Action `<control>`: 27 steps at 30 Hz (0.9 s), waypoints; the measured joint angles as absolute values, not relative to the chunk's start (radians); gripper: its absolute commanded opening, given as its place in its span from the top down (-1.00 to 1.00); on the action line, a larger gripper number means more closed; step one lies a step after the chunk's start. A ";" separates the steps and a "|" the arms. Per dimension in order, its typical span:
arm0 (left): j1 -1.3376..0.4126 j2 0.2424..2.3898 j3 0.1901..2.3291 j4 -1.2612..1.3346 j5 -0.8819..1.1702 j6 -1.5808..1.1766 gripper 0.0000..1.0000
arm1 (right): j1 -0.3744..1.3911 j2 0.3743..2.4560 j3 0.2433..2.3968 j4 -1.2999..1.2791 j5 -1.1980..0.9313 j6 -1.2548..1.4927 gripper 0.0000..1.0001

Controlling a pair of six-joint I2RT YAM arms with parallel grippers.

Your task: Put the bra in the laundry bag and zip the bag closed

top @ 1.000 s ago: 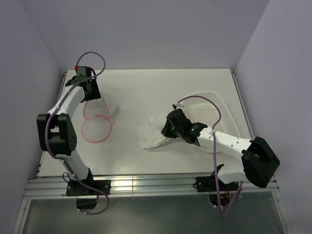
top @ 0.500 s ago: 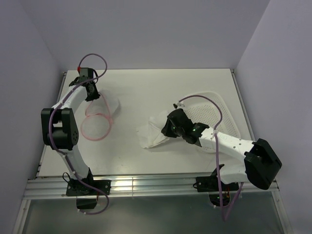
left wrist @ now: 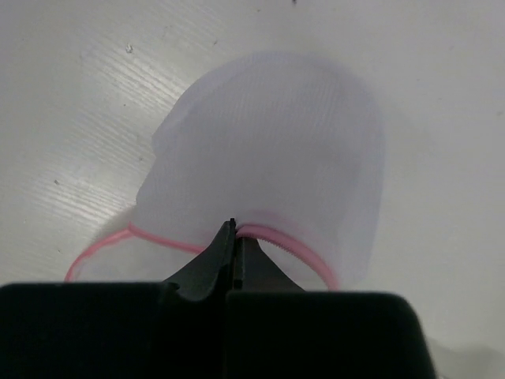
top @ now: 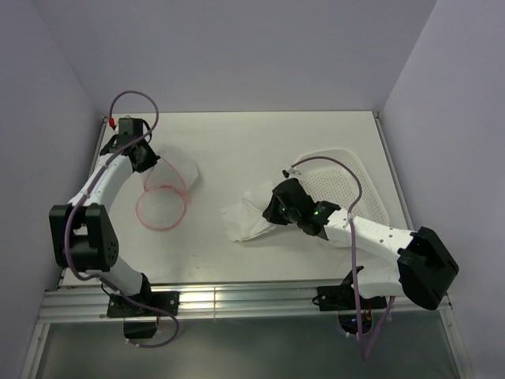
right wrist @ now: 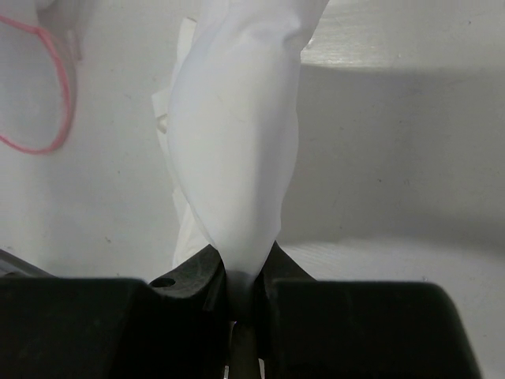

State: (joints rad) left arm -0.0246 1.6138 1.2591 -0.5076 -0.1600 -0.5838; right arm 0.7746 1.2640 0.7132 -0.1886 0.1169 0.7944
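Far left, our left gripper (left wrist: 234,241) pinches bag (left wrist: 276,150) rim; centre, right gripper (right wrist: 241,280) clamps bra (right wrist: 237,134). We fear limp mouth folding shut, bra snagging.

Sheer mesh laundry bag (left wrist: 268,158), soft matt cloth bra (right wrist: 237,134)

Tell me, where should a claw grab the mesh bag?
Probably the pink rim of the bag, pinched from the left, where the left claw is shut on it. The rim keeps a round hoop shape, while the mesh sags and looks slippery.
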 measured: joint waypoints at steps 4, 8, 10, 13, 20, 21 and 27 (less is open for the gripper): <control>-0.022 1.477 1.218 -0.515 -0.136 -0.698 1.00 | 0.770 1.247 0.713 -0.189 0.116 0.793 1.00; -0.021 1.373 1.179 -0.517 -0.094 -0.812 1.00 | 0.765 1.245 0.718 -0.194 0.110 0.789 1.00; -0.021 1.327 1.136 -0.509 -0.070 -0.869 1.00 | 0.764 1.237 0.722 -0.201 0.102 0.786 1.00; -0.022 1.266 1.064 -0.509 -0.041 -0.947 1.00 | 0.763 1.199 0.745 -0.233 0.087 0.781 1.00; -0.133 1.102 0.915 -0.509 -0.040 -1.097 1.00 | 0.760 1.054 0.846 -0.268 0.015 0.763 1.00; -0.155 1.085 0.905 -0.509 -0.043 -1.110 1.00 | 0.760 1.040 0.854 -0.266 0.002 0.764 1.00; -0.344 1.053 0.841 -0.471 -0.084 -1.193 1.00 | 0.760 1.001 0.859 -0.250 -0.054 0.780 1.00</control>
State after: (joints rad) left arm -0.3435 1.0527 0.8410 -0.4713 -0.0837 -1.1931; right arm 0.7605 1.0012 0.8593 -0.2504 -0.0536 0.7795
